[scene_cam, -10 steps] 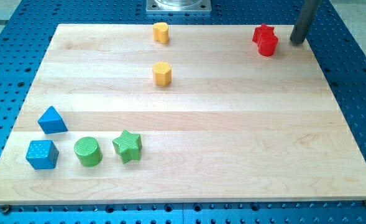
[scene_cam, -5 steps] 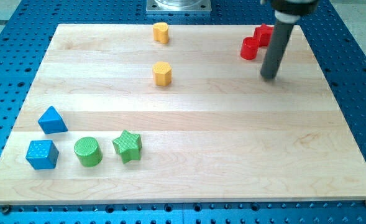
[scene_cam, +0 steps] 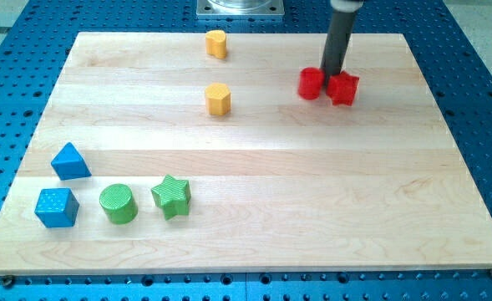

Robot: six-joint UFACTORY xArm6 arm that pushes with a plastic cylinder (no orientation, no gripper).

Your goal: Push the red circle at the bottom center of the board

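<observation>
The red circle (scene_cam: 311, 84) sits on the wooden board (scene_cam: 254, 217) at the upper right, blurred by motion. A second red block (scene_cam: 343, 88), its shape blurred, sits just to its right. My dark rod comes down from the view's top, and my tip (scene_cam: 333, 73) rests just behind the gap between the two red blocks, touching or nearly touching both.
Two yellow blocks stand at the top centre, one (scene_cam: 217, 43) near the top edge and one (scene_cam: 218, 99) below it. At the lower left are a blue triangle (scene_cam: 69, 160), a blue cube (scene_cam: 57, 206), a green circle (scene_cam: 118, 203) and a green star (scene_cam: 171, 196).
My tip swung from the board's upper right to behind the red blocks. Both red blocks slid down and left from the top edge, and the red circle now lies left of the other.
</observation>
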